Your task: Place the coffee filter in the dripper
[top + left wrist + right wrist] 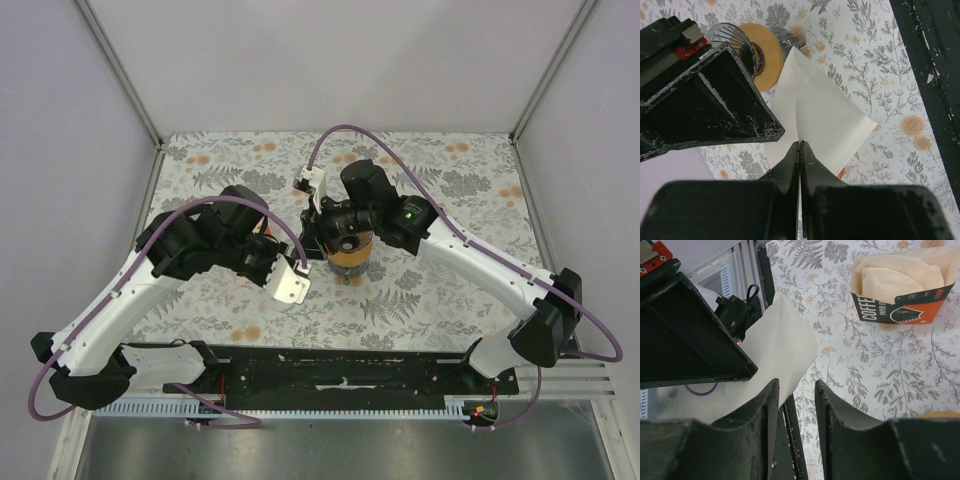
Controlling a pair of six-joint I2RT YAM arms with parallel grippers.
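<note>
Live: the coffee filter (825, 115) is pinched flat in the tightly closed left gripper (800, 145) and held over the table's middle. One corner is aimed at the dripper (730, 37) just beyond. The right gripper (795, 405) is set beside the sheet, jaws parted narrowly, with the sheet's edge seen between them.

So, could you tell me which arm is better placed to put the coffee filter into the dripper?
Left, likely: the left fingers are shut on the coffee filter, the dripper just beyond; the right fingers stand apart.
</note>
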